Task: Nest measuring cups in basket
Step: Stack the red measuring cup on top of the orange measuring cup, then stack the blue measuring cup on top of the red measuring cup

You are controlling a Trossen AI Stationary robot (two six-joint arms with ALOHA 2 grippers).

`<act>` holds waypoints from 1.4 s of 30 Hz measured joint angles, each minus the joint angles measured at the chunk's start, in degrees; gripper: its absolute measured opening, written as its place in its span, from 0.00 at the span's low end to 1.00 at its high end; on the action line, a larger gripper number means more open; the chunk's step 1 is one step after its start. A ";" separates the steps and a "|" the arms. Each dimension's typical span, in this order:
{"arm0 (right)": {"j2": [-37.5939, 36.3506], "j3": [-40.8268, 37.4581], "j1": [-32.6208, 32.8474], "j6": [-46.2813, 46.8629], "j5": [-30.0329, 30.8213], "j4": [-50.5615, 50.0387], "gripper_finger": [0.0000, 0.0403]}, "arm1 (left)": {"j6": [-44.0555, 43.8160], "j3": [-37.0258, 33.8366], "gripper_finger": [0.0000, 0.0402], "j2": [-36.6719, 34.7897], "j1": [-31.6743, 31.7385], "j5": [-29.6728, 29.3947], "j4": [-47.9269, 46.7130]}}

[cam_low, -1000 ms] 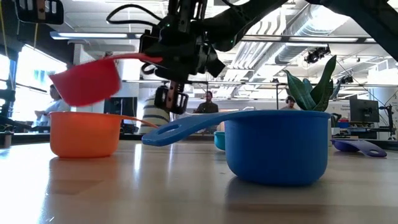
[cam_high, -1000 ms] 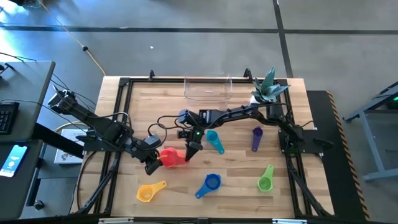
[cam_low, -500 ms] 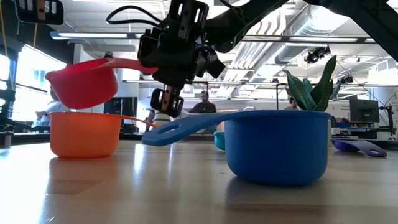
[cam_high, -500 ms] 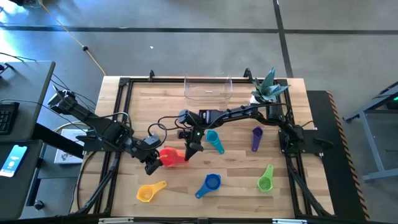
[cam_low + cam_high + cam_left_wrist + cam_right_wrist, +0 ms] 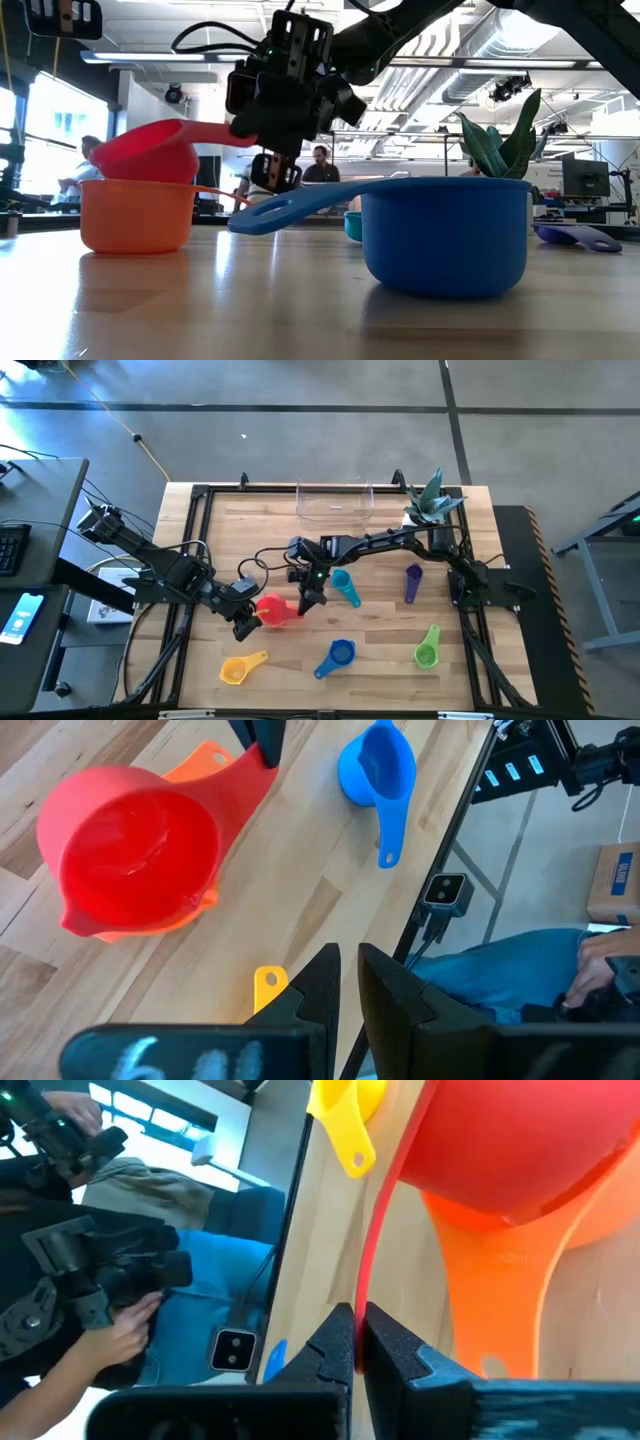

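The red measuring cup (image 5: 270, 610) sits tilted in the bowl of the orange cup (image 5: 135, 215), which stands on the table. My right gripper (image 5: 308, 600) is shut on the red cup's handle. My left gripper (image 5: 245, 623) hovers just left of the two cups, shut and empty; its fingers (image 5: 345, 985) point down over bare table. The yellow cup (image 5: 240, 667), blue cup (image 5: 335, 658), green cup (image 5: 428, 648), teal cup (image 5: 345, 588) and purple cup (image 5: 413, 582) lie scattered on the table. The clear basket (image 5: 334, 503) stands at the far edge. My right gripper pinches the red cup's flat handle near its free end (image 5: 360, 1315) between the two fingers, the handle edge-on between them. The fingers come from above, slanting down. The red bowl (image 5: 130, 850) rests tilted inside the orange cup.
A small white pot with a green plant (image 5: 430, 505) stands at the far right corner beside the basket. Cables trail from the right arm over the table's middle. People show beyond the table's edges in the low and wrist views.
My right gripper has moved down, still shut on the red handle. The red cup, held clear above the orange cup a second ago, has come down and now sits in the orange cup's bowl.
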 joint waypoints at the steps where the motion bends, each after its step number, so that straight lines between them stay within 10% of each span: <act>1: 0.00 0.00 0.00 -0.02 0.00 -0.06 0.00 | 0.00 0.00 0.08 0.00 0.00 0.00 0.00; 42: -0.10 3.93 -2.62 6.23 -6.13 -6.57 0.29 | -0.05 0.00 0.08 0.00 0.00 0.02 -0.04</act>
